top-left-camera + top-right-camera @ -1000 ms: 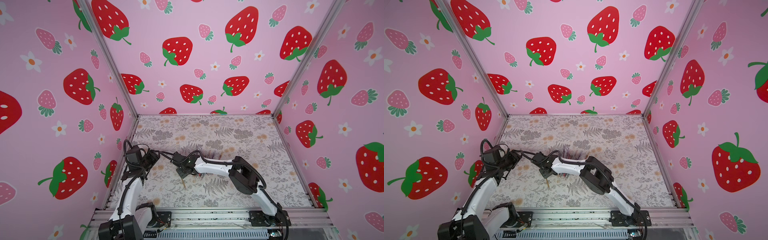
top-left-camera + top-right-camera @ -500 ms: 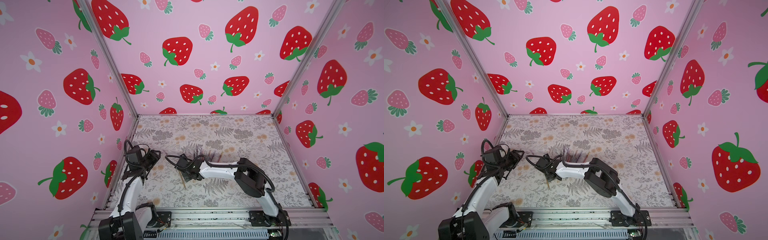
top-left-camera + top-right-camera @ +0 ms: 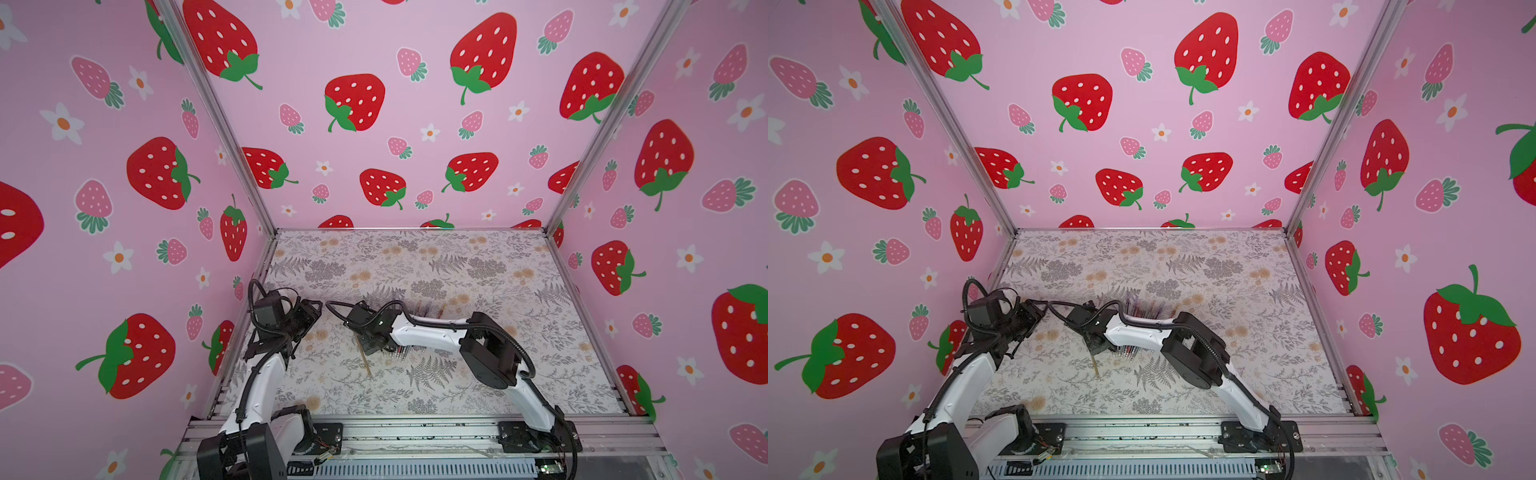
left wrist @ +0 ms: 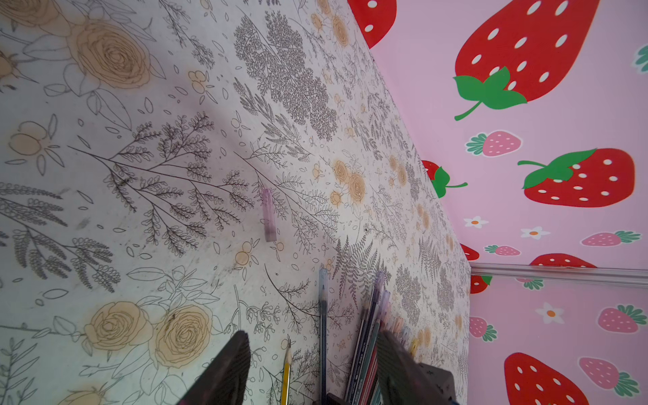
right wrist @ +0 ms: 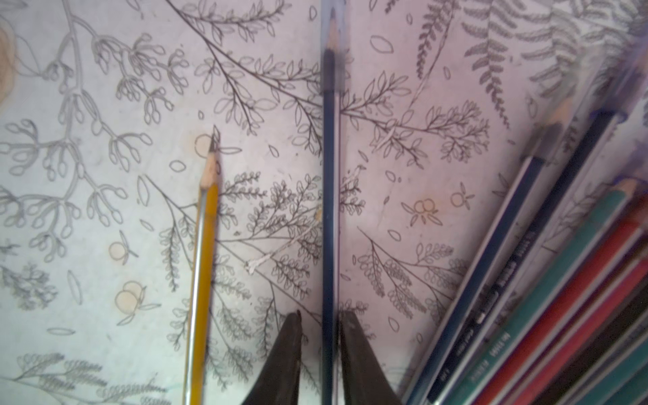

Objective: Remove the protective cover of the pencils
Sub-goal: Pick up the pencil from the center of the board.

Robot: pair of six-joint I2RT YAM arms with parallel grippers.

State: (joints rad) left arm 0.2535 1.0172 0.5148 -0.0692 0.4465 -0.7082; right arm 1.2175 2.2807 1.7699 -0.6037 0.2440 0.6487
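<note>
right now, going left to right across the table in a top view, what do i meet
left pincer → gold pencil lying alone → row of pencils partly under the right arm → right arm's elbow

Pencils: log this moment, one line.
right gripper: slightly open astride capped blue pencil | yellow pencil: bare | left gripper: open, empty | loose cap: on table
</note>
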